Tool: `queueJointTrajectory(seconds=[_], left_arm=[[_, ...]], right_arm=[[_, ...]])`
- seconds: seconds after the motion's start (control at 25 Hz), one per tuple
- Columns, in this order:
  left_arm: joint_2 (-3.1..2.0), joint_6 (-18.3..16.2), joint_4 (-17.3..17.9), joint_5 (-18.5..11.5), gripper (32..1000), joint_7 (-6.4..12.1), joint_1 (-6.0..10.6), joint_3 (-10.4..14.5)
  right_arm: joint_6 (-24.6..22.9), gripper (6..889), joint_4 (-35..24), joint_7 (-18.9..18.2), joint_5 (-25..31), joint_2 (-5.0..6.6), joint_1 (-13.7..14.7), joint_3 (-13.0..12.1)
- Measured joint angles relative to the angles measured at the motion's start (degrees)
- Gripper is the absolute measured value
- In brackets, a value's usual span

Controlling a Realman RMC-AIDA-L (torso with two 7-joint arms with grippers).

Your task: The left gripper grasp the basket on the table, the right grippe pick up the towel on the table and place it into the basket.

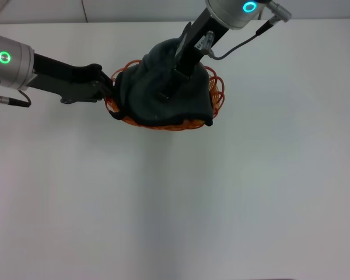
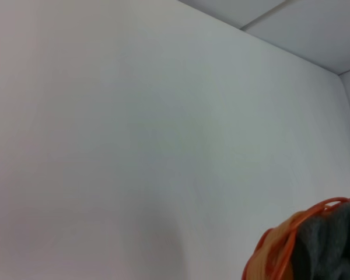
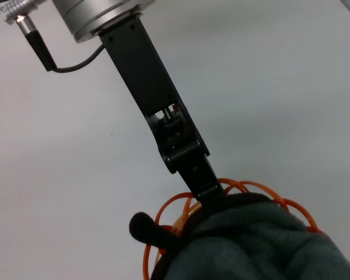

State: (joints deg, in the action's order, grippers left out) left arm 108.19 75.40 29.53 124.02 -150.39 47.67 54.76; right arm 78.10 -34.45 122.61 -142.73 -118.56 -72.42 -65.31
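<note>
The orange wire basket [image 1: 217, 93] is held above the white table [image 1: 175, 204] toward the back. My left gripper [image 1: 109, 87] reaches in from the left and is shut on the basket's left rim; the right wrist view shows this gripper [image 3: 209, 192] clamped on the rim [image 3: 169, 213]. The dark grey-green towel [image 1: 143, 93] lies heaped in the basket, covering most of it and spilling over the near rim. My right gripper [image 1: 165, 93] comes down from the back and is sunk into the top of the towel. The left wrist view catches only a basket edge [image 2: 274, 251] with towel [image 2: 329, 245] inside.
The right arm's grey cable [image 1: 239, 44] loops beside the basket's far right side. Bare white table surface stretches in front of and to both sides of the basket.
</note>
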Motion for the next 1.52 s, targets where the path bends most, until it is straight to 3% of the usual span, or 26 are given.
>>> queueJointTrajectory(seconds=[0.12,0.4,0.68,1.24,1.52], left_arm=[[0.0,0.0,0.0,0.0,86,0.01,-0.03,0.0],[-0.01,-0.2,0.0,0.0,87,0.01,-0.18,0.0],[-0.23,-0.2,-0.1,0.1,87,0.01,-0.71,-0.1],[-0.54,-0.2,-0.1,0.1,87,0.01,-1.52,-0.2],[-0.61,-0.2,-0.1,0.1,87,0.01,-1.56,-0.1]], right_arm=[[0.0,870,0.0,0.0,0.0,0.0,0.0,0.0],[0.5,877,-0.6,0.1,0.0,0.0,-0.1,-1.1],[3.2,877,-4.9,1.0,0.0,-0.07,0.5,-1.2],[15.0,876,-27.0,7.5,-0.4,0.32,5.1,-0.4],[18.7,877,-31.5,9.3,-0.5,0.46,5.7,0.9]])
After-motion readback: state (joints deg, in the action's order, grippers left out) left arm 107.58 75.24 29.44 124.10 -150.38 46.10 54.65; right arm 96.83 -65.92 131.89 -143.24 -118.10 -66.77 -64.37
